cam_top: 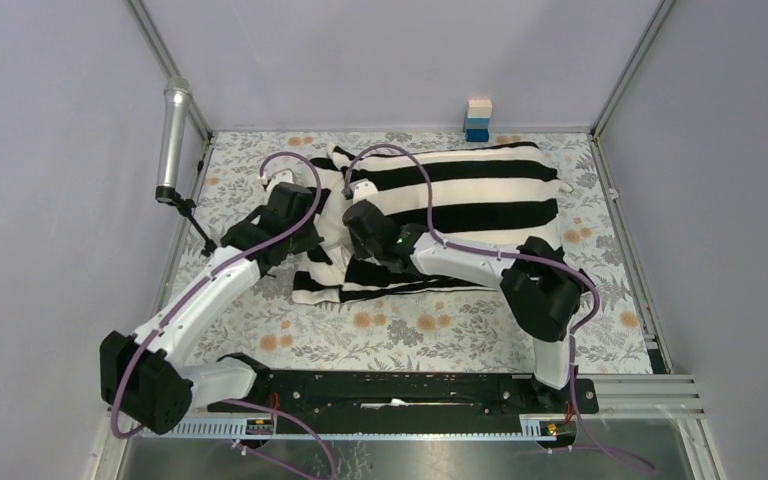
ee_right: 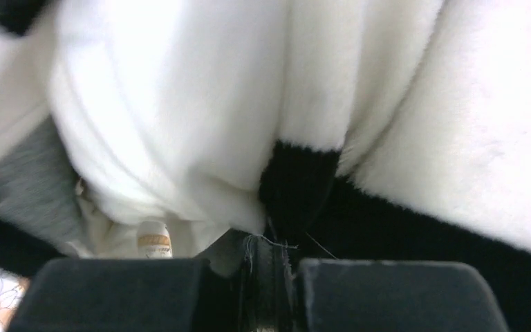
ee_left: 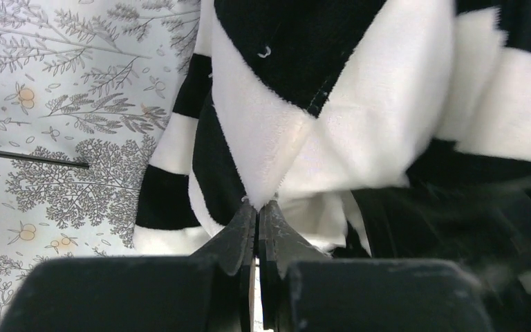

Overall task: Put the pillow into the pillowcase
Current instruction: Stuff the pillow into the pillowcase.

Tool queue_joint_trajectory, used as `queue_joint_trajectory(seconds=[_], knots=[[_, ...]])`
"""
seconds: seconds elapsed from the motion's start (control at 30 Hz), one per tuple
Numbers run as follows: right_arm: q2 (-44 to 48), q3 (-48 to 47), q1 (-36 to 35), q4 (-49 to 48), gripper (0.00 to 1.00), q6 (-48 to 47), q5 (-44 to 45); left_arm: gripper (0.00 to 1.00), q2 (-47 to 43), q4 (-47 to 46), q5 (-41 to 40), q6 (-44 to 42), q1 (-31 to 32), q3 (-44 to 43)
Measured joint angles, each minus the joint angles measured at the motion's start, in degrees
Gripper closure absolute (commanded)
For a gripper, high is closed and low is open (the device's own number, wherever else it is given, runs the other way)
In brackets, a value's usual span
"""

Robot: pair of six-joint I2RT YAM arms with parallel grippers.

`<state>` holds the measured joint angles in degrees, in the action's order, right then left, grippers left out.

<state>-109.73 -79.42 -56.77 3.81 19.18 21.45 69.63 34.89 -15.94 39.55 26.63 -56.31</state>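
Note:
The black-and-white striped pillowcase lies plump across the back of the table, its rumpled open end on the left. Both grippers meet at that end. My left gripper is shut on a pointed white fold of the pillowcase; from above it sits at the case's left edge. My right gripper is shut on the pillowcase where a black stripe meets white, and appears just right of the left one. The pillow shows only as smooth cream cloth with a small tag inside the opening.
A floral cloth covers the table. A blue and white block stands at the back edge. A silver cylinder on a thin black rod hangs at the left post. Walls and frame posts close in three sides.

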Motion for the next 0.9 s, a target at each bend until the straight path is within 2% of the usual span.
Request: queue_joint_trajectory(seconds=[0.27,0.43,0.57,0.73,0.9], knots=[[-0.4,-3.5,8.5,5.8,1.0,6.3,-8.3,1.0,-6.4,6.2,12.2,-4.5,-0.5,-9.0],[-0.9,-7.1,8.7,9.8,1.0,7.8,-9.9,1.0,-4.2,3.9,23.1,-5.9,-0.4,-12.9],[-7.6,-14.8,7.9,8.6,1.0,9.0,-10.8,1.0,-0.1,-3.4,33.0,-3.3,5.5,-19.5],[-11.3,-19.4,10.0,7.1,1.0,10.9,-13.0,1.0,1.3,-6.7,30.3,0.3,7.2,-20.3],[-7.4,-9.4,11.2,-0.8,1.0,13.9,-15.3,1.0,-0.2,-10.3,25.7,2.3,9.3,-16.0]])
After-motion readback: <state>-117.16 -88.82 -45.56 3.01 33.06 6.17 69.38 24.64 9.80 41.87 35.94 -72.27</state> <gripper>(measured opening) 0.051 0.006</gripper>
